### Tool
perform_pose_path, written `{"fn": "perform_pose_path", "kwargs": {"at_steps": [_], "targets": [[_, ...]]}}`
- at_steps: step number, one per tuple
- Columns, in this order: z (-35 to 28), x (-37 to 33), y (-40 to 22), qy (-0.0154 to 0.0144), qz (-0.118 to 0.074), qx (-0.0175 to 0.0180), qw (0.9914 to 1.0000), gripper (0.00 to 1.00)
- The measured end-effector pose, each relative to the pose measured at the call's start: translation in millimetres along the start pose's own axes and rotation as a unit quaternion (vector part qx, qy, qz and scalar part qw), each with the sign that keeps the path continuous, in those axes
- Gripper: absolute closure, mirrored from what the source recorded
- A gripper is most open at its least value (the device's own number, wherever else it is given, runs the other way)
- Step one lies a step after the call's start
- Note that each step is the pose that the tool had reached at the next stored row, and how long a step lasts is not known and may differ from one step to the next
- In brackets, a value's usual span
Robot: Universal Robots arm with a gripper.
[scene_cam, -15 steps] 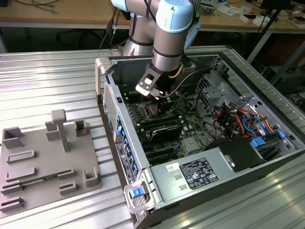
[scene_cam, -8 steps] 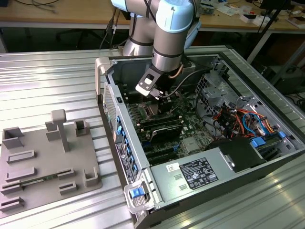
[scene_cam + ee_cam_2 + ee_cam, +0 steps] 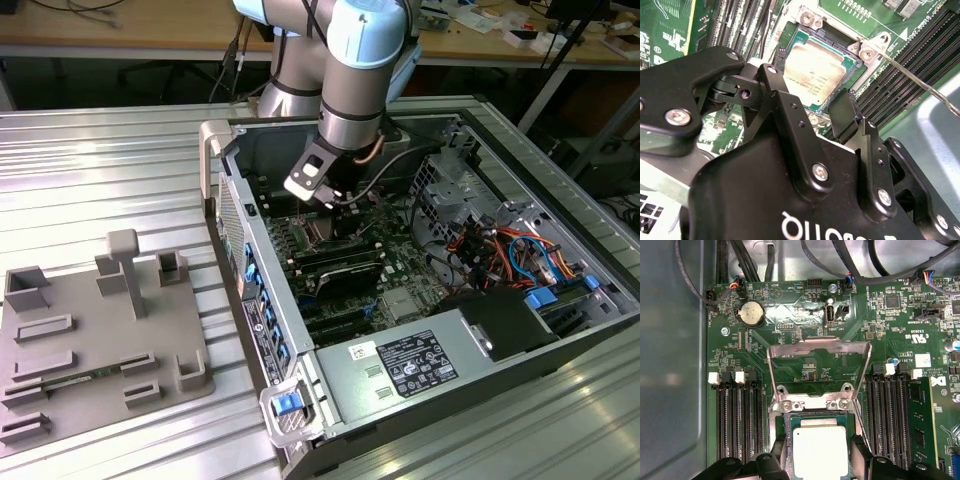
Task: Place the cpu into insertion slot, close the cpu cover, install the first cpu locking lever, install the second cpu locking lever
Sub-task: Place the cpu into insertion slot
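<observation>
In the exterior view the fixture tray [image 3: 100, 340] lies at nine o'clock of the computer case [image 3: 260, 320], the power supply [image 3: 410, 362] inside at its five o'clock end; the cpu [image 3: 820, 452] sits in the insertion slot [image 3: 788, 435], memory slots [image 3: 740, 425] flanking, cpu cover [image 3: 819, 346] raised.

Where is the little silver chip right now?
In both wrist views the cpu sits in the insertion slot, next to the open cpu cover, between the black memory slots.
</observation>
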State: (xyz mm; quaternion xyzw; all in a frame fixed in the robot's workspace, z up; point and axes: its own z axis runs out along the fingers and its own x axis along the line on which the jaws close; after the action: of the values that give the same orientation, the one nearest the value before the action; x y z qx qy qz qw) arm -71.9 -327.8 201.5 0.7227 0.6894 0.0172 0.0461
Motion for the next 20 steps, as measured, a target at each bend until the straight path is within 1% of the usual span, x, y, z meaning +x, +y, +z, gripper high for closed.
{"fn": "perform_pose_path", "kwargs": {"at_steps": [3, 10, 12, 16, 20], "targets": [[0.2, 0.4, -0.1, -0.0010, 0.010, 0.0005, 0.99994, 0.38], [1.6, 1.0, -0.2, 0.0003, 0.011, 0.0005, 0.99994, 0.38], [2.0, 1.4, -0.3, -0.0001, 0.016, 0.0008, 0.99987, 0.38], [2.0, 1.5, -0.2, 0.0000, 0.017, 0.0007, 0.99986, 0.38], [0.5, 1.4, -0.1, 0.0000, 0.017, 0.0008, 0.99986, 0.38]]}}
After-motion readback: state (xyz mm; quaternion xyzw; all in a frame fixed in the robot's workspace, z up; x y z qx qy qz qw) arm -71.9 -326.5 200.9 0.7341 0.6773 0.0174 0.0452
